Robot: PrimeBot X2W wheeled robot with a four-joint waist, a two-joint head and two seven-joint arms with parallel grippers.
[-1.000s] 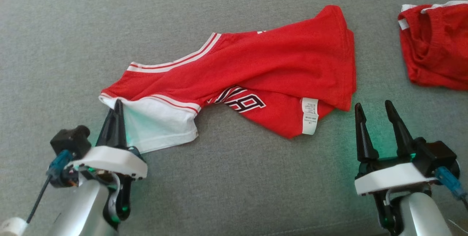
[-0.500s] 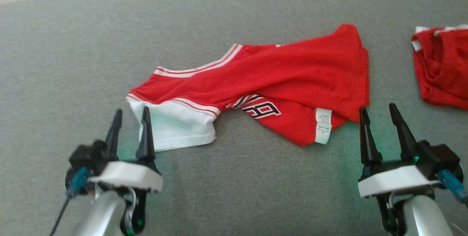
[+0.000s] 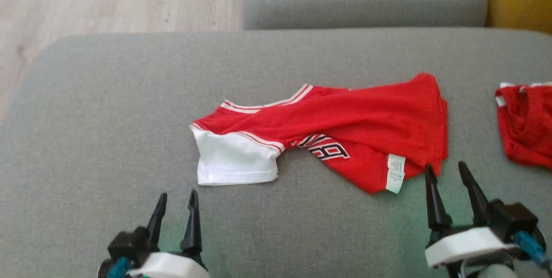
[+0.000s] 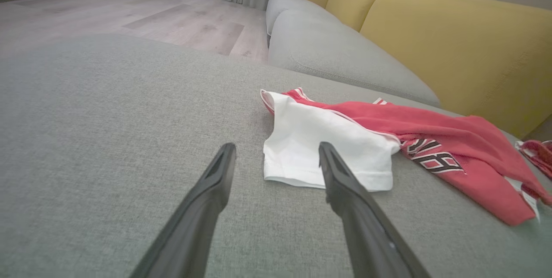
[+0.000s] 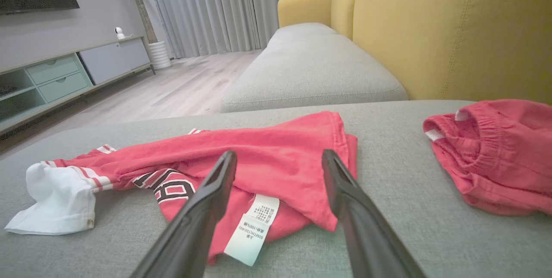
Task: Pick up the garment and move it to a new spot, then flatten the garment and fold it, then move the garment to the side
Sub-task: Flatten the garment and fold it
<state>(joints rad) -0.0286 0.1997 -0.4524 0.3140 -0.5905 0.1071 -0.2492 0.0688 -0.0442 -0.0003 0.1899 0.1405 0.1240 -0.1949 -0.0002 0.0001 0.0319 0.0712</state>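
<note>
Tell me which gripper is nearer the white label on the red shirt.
Right. The right gripper sits just beside the label, to its right. The left gripper is far off, below the white sleeve of the shirt.

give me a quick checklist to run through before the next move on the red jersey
1. Left gripper open and empty: ok. Its fingers are apart and stop short of the white sleeve.
2. Right gripper open and empty: ok.
3. Right gripper clear of the jersey's hem: cannot tell. One fingertip is right at the lower right corner.
4. Red jersey lying flat: not ok. It is bunched and folded over itself, and the care label is showing.
5. Jersey fully on the grey cushion: ok.
6. Second red garment apart from the jersey: ok. Bare cushion shows between them.
</note>
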